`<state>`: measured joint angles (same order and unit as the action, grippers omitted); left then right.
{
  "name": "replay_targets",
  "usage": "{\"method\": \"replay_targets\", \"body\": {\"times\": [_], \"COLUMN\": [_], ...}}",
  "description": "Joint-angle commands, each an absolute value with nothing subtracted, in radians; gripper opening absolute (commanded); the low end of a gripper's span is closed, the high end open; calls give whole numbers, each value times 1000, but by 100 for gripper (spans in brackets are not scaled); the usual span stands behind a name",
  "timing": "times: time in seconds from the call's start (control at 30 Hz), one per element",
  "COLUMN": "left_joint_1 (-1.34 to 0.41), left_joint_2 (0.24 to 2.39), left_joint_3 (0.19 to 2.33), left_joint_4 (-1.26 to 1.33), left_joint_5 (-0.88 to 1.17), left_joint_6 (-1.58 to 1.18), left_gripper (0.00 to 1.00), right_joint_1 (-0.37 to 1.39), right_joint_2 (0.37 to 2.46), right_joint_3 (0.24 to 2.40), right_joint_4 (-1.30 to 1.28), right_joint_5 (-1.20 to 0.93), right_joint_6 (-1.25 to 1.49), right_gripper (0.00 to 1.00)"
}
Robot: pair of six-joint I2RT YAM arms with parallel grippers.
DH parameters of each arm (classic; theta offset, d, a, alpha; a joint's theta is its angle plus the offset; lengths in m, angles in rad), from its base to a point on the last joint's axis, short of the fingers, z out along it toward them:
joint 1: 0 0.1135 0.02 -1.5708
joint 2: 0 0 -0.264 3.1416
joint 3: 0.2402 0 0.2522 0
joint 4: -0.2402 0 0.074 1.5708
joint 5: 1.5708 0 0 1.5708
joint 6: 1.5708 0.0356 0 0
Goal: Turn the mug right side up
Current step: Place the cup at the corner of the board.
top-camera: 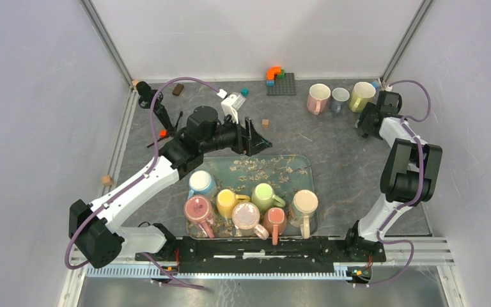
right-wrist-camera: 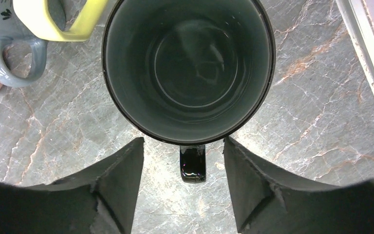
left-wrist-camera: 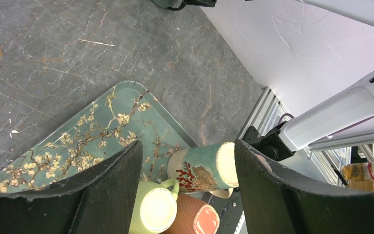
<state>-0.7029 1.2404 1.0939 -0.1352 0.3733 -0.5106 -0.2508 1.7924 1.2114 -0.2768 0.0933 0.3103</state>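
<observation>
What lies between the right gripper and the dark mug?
Only the dark mug's own handle, above bare table, as the right wrist view shows.

A robotics lab cell: white panel walls (top-camera: 262, 32), aluminium posts (top-camera: 105, 38).

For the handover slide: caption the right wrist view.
Right gripper open over an upright dark mug, handle between its fingers, yellow mug and grey mug beside.

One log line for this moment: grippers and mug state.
left gripper: open, aimed at tray | right gripper: open, above black mug | black mug: upright, ungripped
</observation>
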Motion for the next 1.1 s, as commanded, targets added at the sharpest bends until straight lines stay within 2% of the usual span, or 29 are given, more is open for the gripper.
{"method": "replay_targets", "body": {"times": [0.0, 0.17, 0.33, 0.67, 0.93, 1.07], "left_joint_1": [-707, -707, -707, -707, -707, -705], "left_joint_2": [1218, 1216, 1216, 1150, 997, 920], "left_joint_3": [1089, 1078, 1052, 977, 935, 921], "left_joint_4": [-141, -140, -142, -273, -569, -719], "left_joint_5": [406, 410, 408, 244, -117, -320], "left_joint_6": [-471, -469, -476, -513, -561, -600], "left_gripper": [75, 76, 76, 79, 84, 94], "right_joint_1": [-255, -256, -254, -163, 43, 91], "right_joint_2": [1734, 1649, 1509, 1175, 1089, 1086], "right_joint_3": [1219, 1139, 1019, 727, 653, 625], "right_joint_4": [-254, -244, -209, -150, -130, -95], "right_joint_5": [87, 86, 36, -72, -82, -110], "right_joint_6": [308, 311, 317, 298, 315, 332], "right_gripper": [72, 88, 98, 98, 98, 98]}}
